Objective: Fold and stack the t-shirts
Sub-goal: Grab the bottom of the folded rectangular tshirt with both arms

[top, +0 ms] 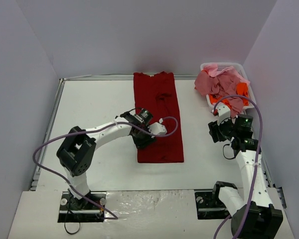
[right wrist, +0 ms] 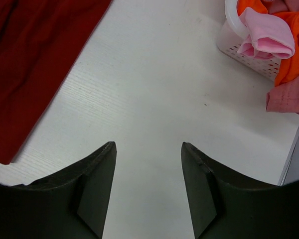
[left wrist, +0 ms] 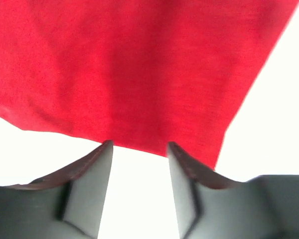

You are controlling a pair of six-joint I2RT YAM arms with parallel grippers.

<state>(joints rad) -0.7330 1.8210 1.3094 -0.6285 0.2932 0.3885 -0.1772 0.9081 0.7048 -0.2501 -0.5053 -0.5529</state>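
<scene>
Cloth of a deep, dark red made up the one dark red t-shirt (top: 158,99) laid out on the white counter (top: 89,109). It lay in the middle of the top view as a long, narrow strip with its sides folded in. The collar end lay toward the top of the frame and the straight hem toward the bottom. The fabric lay mostly flat, with a few soft creases near the centre. In the left wrist view the same cloth (left wrist: 139,74) filled the upper part of the frame, brightly lit. In the right wrist view it (right wrist: 35,64) occupied the upper left corner.

The left fingers (top: 143,141) sat at the lower left part of the strip, near the hem. Seen from the wrist, these fingers (left wrist: 89,174) stood apart with only bare counter between them, their tips just at the cloth's edge. The right fingers (top: 220,132) hovered right of the shirt and below the basket. Up close they (right wrist: 97,169) were spread, with nothing between them.

One white plastic basket (top: 239,66) stood in the upper right of the top view. It held a heap of shirts: pink (right wrist: 266,35), bright orange (right wrist: 294,55) and salmon (right wrist: 289,99). Some spilled over the rim. The heap showed three colours, but how many garments it held could not be told.
</scene>
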